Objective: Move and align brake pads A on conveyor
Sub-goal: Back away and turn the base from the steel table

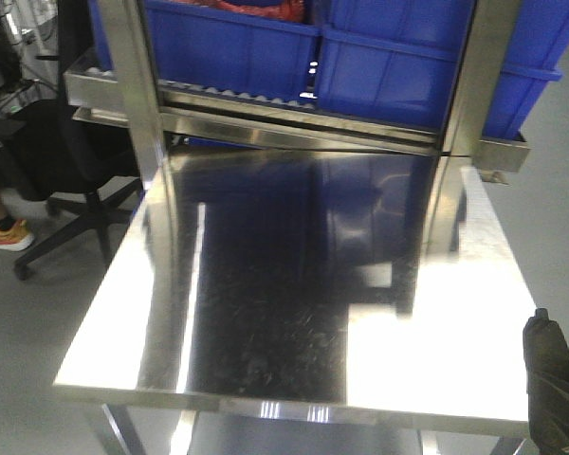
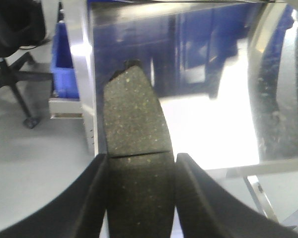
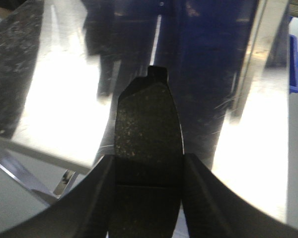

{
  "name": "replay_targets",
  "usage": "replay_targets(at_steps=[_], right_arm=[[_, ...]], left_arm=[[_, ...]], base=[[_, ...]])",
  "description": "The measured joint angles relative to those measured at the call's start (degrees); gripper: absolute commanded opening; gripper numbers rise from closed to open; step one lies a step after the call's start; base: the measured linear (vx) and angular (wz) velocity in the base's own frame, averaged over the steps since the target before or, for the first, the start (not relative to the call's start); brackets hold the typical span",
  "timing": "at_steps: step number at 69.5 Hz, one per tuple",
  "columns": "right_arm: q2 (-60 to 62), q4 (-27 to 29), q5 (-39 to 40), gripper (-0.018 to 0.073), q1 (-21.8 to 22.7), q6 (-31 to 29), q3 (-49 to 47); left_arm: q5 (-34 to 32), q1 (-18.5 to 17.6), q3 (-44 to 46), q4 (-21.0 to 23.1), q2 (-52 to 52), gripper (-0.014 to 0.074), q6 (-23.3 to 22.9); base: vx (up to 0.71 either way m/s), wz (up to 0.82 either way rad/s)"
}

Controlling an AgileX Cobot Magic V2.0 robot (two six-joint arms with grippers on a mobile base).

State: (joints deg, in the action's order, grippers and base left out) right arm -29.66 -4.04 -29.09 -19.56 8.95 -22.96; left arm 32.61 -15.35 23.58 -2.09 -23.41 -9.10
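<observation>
Front view overlooks steel table; wrists look closer.

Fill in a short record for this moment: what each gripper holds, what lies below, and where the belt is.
left gripper: shut on the left pad, groove level with the fingertips
right gripper: shut on the right pad, groove between the fingers
below both: shiny steel table
belt: not in view; neither pad on it
background: blue bins above a roller rack
</observation>
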Motion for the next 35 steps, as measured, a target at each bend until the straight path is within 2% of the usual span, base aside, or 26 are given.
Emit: replay_targets(at_steps=[15, 35], right_arm=[[0.0, 0.0, -0.05, 0.0099, 0.0, 0.0, 0.0], [0.0, 0.0, -0.05, 0.0099, 0.0, 0.0, 0.0]], left_arm=[[0.0, 0.0, 0.0, 0.0, 0.0, 0.0209, 0.0], [0.0, 0.0, 0.0, 0.0, 0.0, 0.0209, 0.0]], base=[[-0.15, 0.38], [-0.13, 0.54]])
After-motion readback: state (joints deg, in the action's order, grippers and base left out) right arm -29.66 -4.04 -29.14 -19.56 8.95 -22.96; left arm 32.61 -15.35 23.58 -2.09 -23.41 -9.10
